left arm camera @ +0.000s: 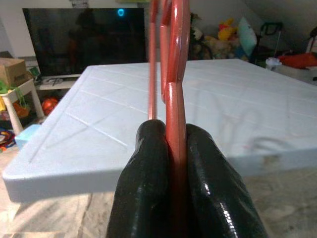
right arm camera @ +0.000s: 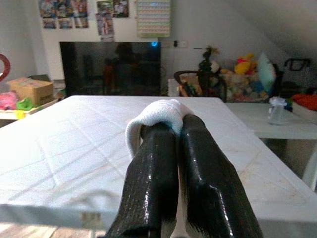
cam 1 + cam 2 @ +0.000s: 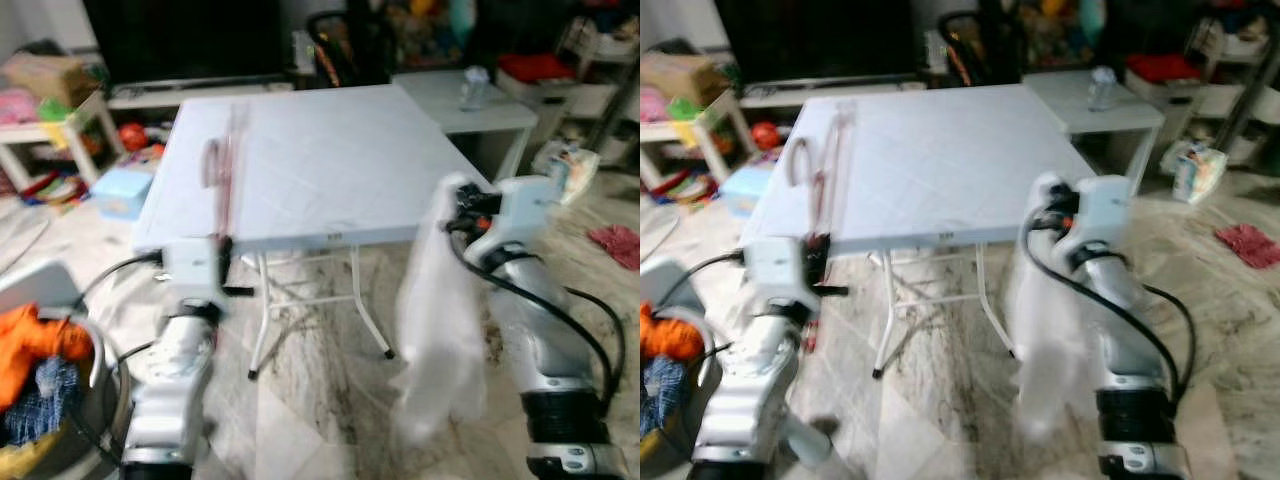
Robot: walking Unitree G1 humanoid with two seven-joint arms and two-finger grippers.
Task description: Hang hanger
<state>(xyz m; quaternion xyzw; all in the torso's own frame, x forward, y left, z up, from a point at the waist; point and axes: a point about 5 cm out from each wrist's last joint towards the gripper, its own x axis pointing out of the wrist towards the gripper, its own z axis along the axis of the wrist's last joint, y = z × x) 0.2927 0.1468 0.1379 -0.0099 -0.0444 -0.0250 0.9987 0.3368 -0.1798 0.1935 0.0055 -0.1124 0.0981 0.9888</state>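
Left wrist view: left tool (image 1: 173, 148) pinches the stiff, light red hanger (image 1: 174, 59); right wrist view: right tool (image 2: 173, 144) grips soft white cloth (image 2: 158, 111).

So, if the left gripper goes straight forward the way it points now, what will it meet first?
Probably something beyond the white table. The left gripper, shut on the red hanger, looks to sit well above tabletop height, so it should pass over; depth is unclear.

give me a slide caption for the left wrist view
Left gripper clamps a red hanger upright before the white table.
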